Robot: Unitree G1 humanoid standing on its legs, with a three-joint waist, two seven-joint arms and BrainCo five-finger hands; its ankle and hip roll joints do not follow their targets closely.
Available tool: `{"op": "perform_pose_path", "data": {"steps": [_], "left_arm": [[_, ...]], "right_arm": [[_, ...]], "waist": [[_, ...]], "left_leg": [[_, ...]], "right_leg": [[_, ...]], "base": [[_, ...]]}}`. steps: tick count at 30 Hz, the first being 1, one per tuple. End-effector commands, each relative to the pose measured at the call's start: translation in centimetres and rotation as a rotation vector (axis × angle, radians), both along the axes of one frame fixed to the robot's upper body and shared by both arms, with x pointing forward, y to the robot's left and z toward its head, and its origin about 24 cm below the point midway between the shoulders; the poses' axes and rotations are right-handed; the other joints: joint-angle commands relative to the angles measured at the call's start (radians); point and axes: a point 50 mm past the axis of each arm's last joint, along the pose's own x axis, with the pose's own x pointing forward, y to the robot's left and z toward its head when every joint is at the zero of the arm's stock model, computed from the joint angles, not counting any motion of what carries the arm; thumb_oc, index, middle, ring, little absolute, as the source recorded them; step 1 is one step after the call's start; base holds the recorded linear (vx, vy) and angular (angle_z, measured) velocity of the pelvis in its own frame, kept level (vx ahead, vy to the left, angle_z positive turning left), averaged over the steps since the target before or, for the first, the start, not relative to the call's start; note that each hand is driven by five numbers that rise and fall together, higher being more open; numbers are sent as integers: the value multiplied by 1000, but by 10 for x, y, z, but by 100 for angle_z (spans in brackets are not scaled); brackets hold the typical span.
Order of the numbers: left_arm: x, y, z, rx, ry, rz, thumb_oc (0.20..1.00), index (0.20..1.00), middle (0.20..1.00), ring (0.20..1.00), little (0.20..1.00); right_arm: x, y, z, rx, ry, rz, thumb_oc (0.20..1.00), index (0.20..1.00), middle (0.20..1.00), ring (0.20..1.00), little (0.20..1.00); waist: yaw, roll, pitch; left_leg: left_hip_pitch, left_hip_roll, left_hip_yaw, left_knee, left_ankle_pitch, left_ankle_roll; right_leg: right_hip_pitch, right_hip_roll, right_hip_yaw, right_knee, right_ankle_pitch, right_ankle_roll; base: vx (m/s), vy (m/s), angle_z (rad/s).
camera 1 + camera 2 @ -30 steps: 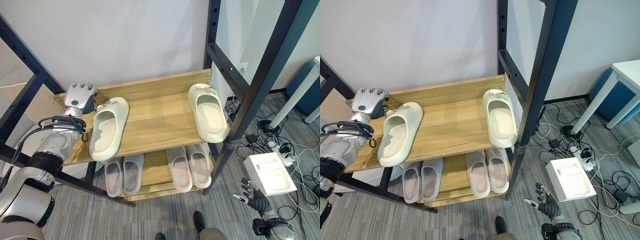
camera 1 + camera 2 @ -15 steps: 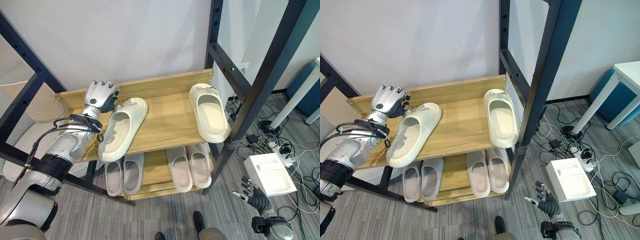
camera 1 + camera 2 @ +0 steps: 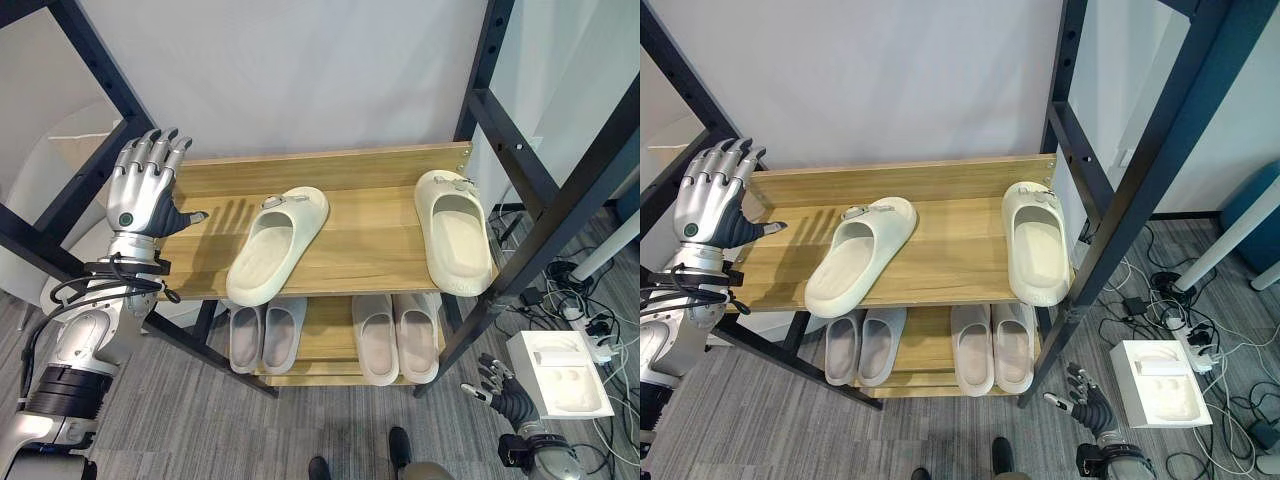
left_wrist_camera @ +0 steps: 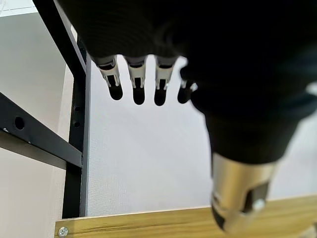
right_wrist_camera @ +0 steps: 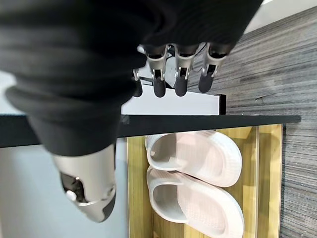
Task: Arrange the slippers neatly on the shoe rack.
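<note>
The released left robot hand [image 3: 143, 190] hovers beside the shoe rack [image 3: 340, 172]; the skewed cream slipper [image 3: 275, 245] overhangs the shelf edge and could fall if nudged.

Left hand [image 3: 708, 205] raised at rack's left end, fingers straight and spread, thumb pointing toward shelf, touching nothing. Cream slipper [image 3: 858, 254] lies angled on top shelf [image 3: 940, 250] of shoe rack, just right of that hand. Second cream slipper [image 3: 1038, 243] straight at far right end. Two grey slipper pairs [image 3: 928, 345] on lower shelf. Right hand [image 3: 1087, 408] low near floor, fingers relaxed, beside white box [image 3: 1159, 379].
</note>
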Motion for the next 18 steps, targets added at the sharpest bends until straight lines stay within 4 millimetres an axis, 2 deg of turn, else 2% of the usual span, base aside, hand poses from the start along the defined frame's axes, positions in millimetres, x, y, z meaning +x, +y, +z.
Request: {"op": "perform_pose_path", "data": {"steps": [1, 12, 18], "left_arm": [[12, -1, 24, 7, -82, -9, 1000, 1000, 1000, 1000, 1000], [39, -33, 23, 9, -22, -88, 1000, 1000, 1000, 1000, 1000], [49, -32, 18, 46, 26, -58, 1000, 1000, 1000, 1000, 1000]], "right_arm": [[7, 5, 9, 15, -67, 11, 1000, 1000, 1000, 1000, 1000], [2, -1, 8, 3, -58, -12, 1000, 1000, 1000, 1000, 1000], [0, -4, 9, -2, -56, -20, 1000, 1000, 1000, 1000, 1000]], "waist": [[-31, -33, -38], [-67, -26, -32], [-82, -19, -29]], "left_leg": [[8, 15, -58, -1, -60, -28], [9, 16, -38, -1, -67, -25], [11, 17, -25, -1, -69, -25]], "right_leg": [[65, -45, 0, 5, -110, 78], [51, -47, 19, 6, -103, 84], [44, -46, 32, 6, -101, 87]], "base": [[0, 0, 0], [2, -1, 0], [8, -2, -4]]}}
